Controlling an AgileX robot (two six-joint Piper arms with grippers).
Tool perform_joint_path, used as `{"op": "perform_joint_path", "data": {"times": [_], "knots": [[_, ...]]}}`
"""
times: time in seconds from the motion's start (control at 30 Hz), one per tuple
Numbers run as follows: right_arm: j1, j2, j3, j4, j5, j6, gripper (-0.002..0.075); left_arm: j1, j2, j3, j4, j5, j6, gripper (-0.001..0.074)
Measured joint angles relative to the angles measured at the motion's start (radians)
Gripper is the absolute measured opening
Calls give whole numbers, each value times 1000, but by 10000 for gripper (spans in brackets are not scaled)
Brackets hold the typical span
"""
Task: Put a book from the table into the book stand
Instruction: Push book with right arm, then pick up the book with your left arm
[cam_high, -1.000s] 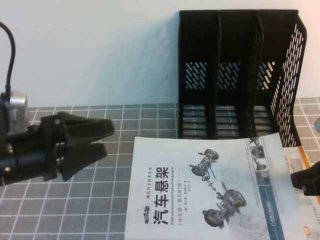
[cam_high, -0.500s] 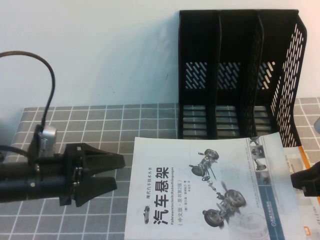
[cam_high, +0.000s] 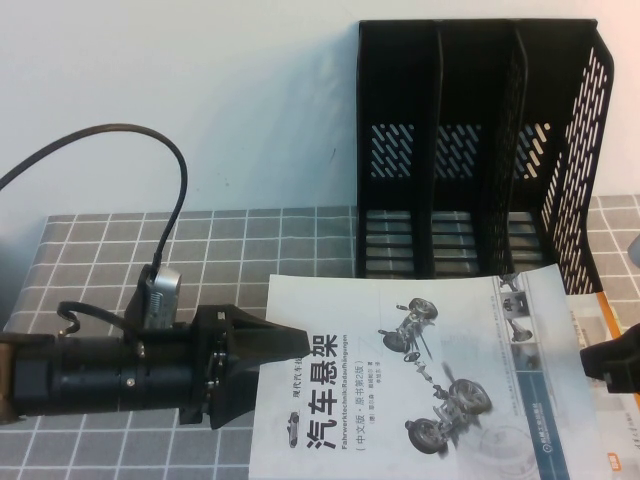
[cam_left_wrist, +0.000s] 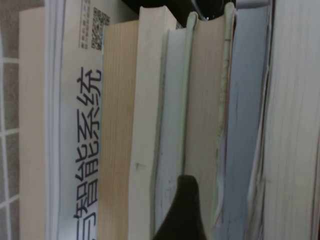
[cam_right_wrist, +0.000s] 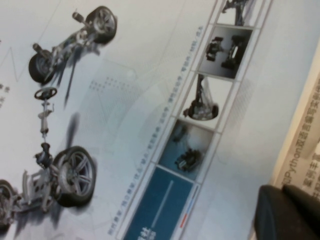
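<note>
The left gripper (cam_high: 285, 345) has come in low from the left, and its tips now reach the left edge of the book (cam_high: 420, 375); the two fingers are wide open, gripping nothing yet, I think. The right gripper (cam_high: 612, 362) waits at the book's right edge; it is closed. The book lies flat on the table (cam_high: 200, 250), on other books. Farther back, the book stand (cam_high: 480, 150) is empty, so everything remains.

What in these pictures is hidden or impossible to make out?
- High view: the book's lower part runs off the bottom edge.
- High view: the right gripper is cut by the right edge.
- Left wrist view: the left gripper meets stacked page edges; which book it touches is unclear.
</note>
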Motion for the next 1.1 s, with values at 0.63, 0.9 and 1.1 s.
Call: {"op": "perform_joint_path", "data": {"times": [0.63, 0.9, 1.1], "knots": [[3, 64, -7, 71, -10, -53, -3, 0, 0, 0, 37, 0, 10, 265], [7, 60, -36, -10, 12, -71, -3, 26, 0, -21, 62, 26, -3, 111], [10, -30, -119, -135, 24, -44, -3, 38, -49, -138, 137, 12, -114, 111]]}}
